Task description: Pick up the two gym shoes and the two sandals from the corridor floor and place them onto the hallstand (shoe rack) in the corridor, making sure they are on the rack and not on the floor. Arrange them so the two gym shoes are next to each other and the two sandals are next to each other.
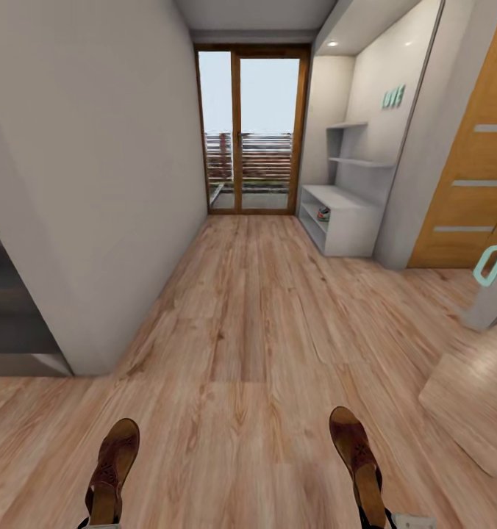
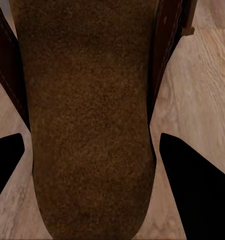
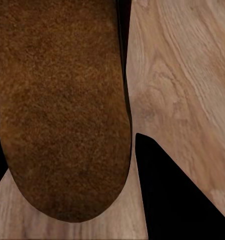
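Observation:
I hold one dark brown sandal in each hand above the corridor floor. The left sandal sits between the black fingers of my left gripper, which is shut on it. Its tan footbed faces the left wrist camera. My right gripper is shut on the right sandal, whose footbed shows close up. The light-grey hallstand stands far ahead on the right. A small white, red and green gym shoe lies on its lower shelf. The other gym shoe is out of view.
A glass door with a wooden frame closes the corridor's far end. A white wall corner juts in at the left. At the right are a brown wooden door, a grey object with a turquoise handle and a wood-grain panel.

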